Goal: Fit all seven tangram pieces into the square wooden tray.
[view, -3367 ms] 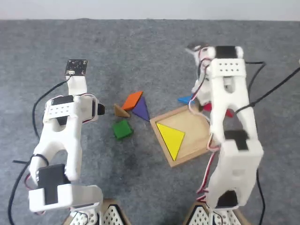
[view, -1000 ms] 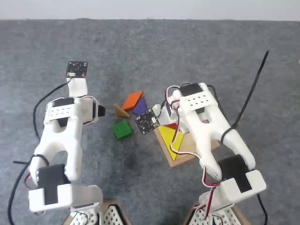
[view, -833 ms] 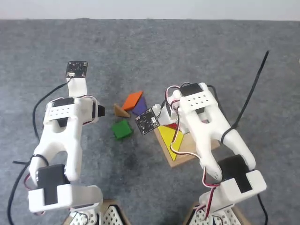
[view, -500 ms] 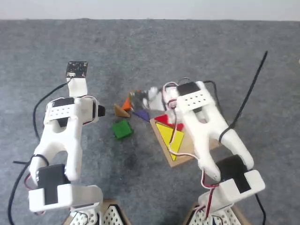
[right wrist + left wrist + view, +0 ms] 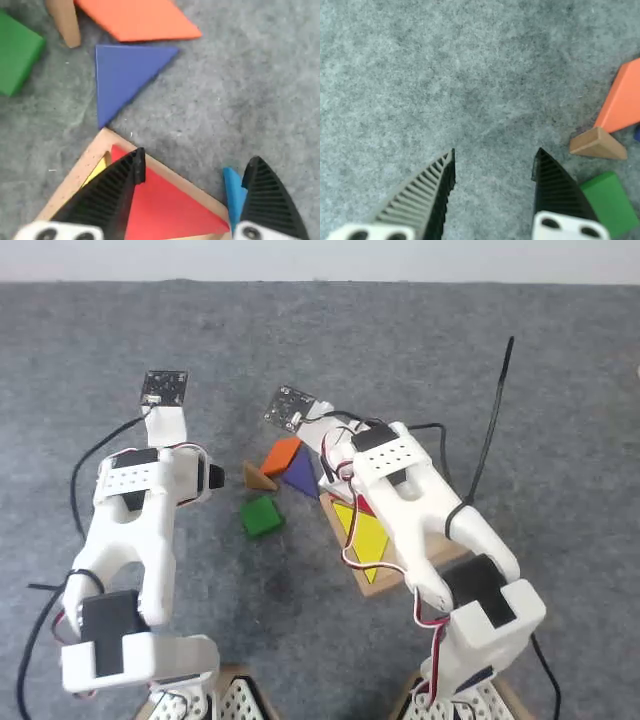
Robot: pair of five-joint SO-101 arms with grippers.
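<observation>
Right gripper (image 5: 195, 165), jaws apart, is leaving the red triangle (image 5: 165, 205) in the wooden tray (image 5: 85, 170). Left gripper (image 5: 495, 160) is idling open. The purple triangle (image 5: 300, 472) is waiting at the tray's ten o'clock.

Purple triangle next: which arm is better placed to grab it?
Right. The right claw is open above a corner of the tray, with the purple triangle just beyond that corner. The left claw is open too, but over bare carpet nearer the green square.
</observation>
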